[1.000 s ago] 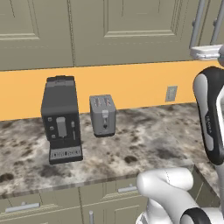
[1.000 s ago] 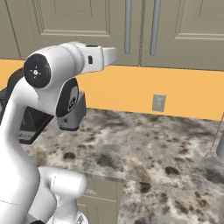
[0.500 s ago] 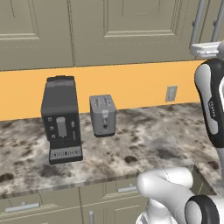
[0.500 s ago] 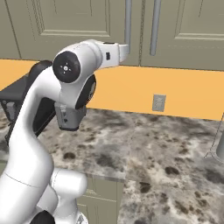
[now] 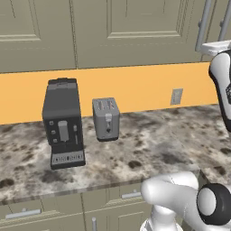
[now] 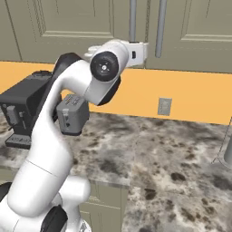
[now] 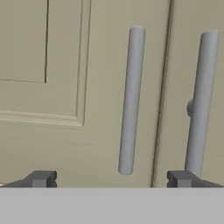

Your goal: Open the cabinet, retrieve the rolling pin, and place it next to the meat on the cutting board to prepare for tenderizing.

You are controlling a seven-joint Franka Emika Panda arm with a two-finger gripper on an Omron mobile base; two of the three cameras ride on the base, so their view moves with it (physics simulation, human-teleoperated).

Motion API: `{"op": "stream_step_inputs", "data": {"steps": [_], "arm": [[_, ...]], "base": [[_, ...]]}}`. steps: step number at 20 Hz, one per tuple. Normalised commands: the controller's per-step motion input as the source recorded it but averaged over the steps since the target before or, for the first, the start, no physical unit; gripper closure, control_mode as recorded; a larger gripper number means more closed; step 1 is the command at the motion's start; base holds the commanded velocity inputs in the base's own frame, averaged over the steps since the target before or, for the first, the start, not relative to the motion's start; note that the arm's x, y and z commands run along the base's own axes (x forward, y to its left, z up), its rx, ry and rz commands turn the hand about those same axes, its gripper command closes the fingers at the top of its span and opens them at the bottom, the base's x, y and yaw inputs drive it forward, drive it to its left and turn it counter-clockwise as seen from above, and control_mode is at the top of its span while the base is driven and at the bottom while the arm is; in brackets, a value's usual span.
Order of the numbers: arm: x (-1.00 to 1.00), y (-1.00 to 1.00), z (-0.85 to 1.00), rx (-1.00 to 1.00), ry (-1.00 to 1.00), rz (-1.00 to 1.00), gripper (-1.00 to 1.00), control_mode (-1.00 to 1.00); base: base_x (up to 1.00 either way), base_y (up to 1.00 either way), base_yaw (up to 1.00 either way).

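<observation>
Left base view: closed taupe cabinet (image 5: 131, 31) doors up top. Two grey bar handles (image 5: 204, 25) in the top right corner, just above the white hand. Lower down, well away from the jaws, a black coffee machine (image 5: 63, 122) and a small grey toaster (image 5: 106, 118) on the speckled bench (image 5: 149, 144). No rolling pin, meat or cutting board to see here; pin most likely shut inside the cabinet.

Right base view: white arm bent up high, hand reaching toward the cabinet (image 6: 190, 31). Left handle (image 6: 132, 20) straight ahead of the hand, right handle (image 6: 160, 27) just beside it. Grey wall socket (image 6: 164, 106) below, on the orange strip. Toaster (image 6: 72, 114) and coffee machine (image 6: 22, 104) far below the hand.

Hand view: jaws (image 7: 111, 179) spread wide, nothing between them. Left handle (image 7: 130, 100) just above the gap, a bit right of its middle. Right handle (image 7: 201, 103) above the right finger tip (image 7: 181, 178). Door seam between the two handles. Handles near, not touched yet.

Could go wrong from here: a push straight ahead could bump the right finger into the right handle, since both bars sit so close together. A pinch too near the bottom end of the left handle could slip off on the pull. A straight pull could also fight the door's swing and lose the hold.
</observation>
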Motion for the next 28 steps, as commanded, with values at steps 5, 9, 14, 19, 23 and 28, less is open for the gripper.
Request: {"op": "stream_step_inputs", "data": {"steps": [5, 9, 14, 19, 23, 28], "arm": [[0.50, -0.07, 0.00, 0.00, 0.00, 0.02, -1.00, -1.00], [0.55, 0.00, 0.00, 0.00, 0.00, 0.00, -1.00, -1.00], [0.62, 0.00, 0.00, 0.00, 0.02, 0.00, -1.00, -1.00], [0.62, 0.00, 0.00, 0.00, 0.02, 0.00, -1.00, -1.00], [0.65, 0.00, 0.00, 0.00, 0.04, 0.00, 1.00, -1.00], [0.60, 0.00, -0.03, 0.00, 0.06, 0.00, 1.00, -1.00]], "base": [[0.00, 0.00, 0.00], [0.00, 0.00, 0.00], [0.00, 0.00, 0.00], [0.00, 0.00, 0.00], [0.00, 0.00, 0.00], [0.00, 0.00, 0.00]]}}
